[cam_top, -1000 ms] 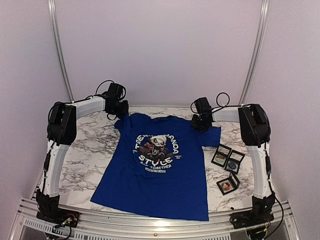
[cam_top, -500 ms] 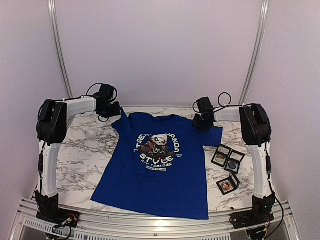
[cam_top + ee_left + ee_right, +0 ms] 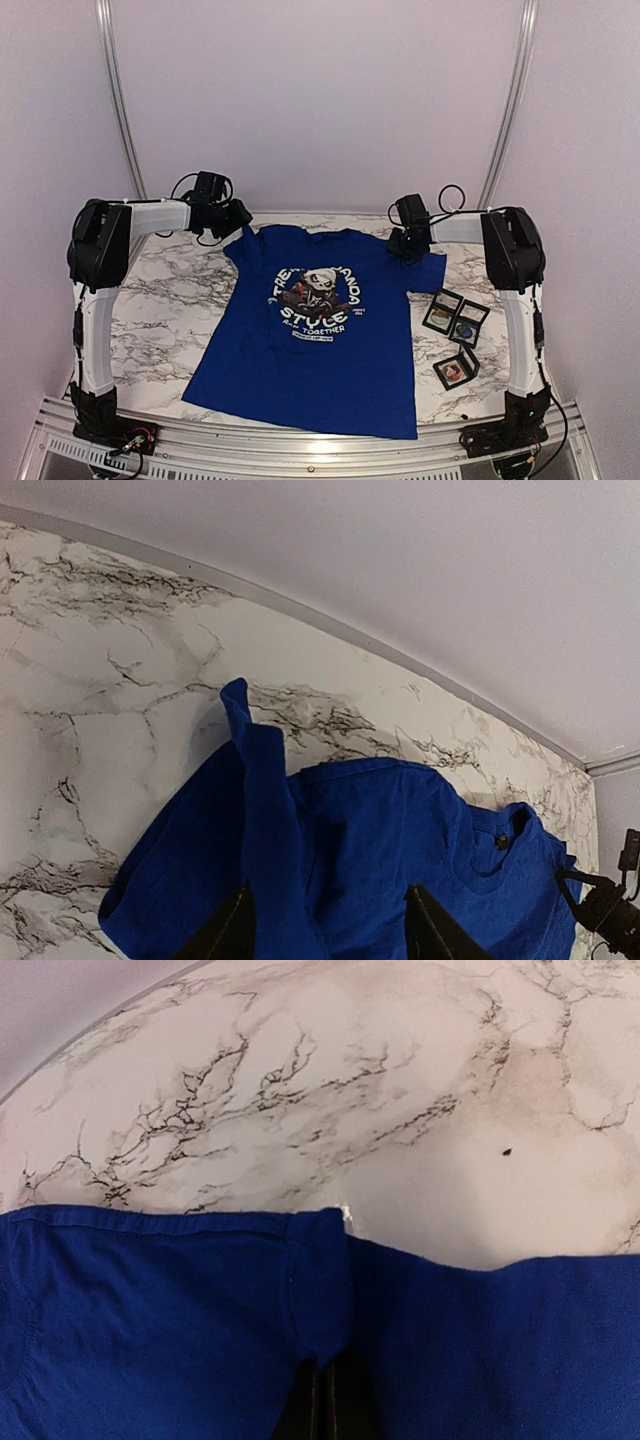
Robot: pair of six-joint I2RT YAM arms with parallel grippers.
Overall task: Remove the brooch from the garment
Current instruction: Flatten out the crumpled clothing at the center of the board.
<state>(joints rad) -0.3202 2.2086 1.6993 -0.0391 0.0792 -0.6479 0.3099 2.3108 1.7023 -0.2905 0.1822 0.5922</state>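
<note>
Holding a pinch of the blue T-shirt (image 3: pixel 310 360) in my right claw (image 3: pixel 407 248), I keep its two fingers shut tight on the cloth. The pinch is at the far right of the shirt, by the right sleeve. In my right wrist view the blue cloth (image 3: pixel 150 1310) folds down into the shut claw (image 3: pixel 325 1405).

My left claw (image 3: pixel 238 216) is at the far left corner of the shirt, by the left sleeve. Its fingers stand apart, about half wide, and it holds nothing. In my left wrist view the claw (image 3: pixel 330 930) hangs over the sleeve (image 3: pixel 255 780), which sticks up in a fold.

The T-shirt lies flat on the white marble surface (image 3: pixel 160 300), front side up, in the middle. The panda picture (image 3: pixel 315 290) and white words are on its chest.

A small dark thing (image 3: pixel 502 840) sits by the neck hole. It is too small for me to tell what it is.

Three little black boxes (image 3: pixel 455 320) lie open on the surface, just right of the shirt.
</note>
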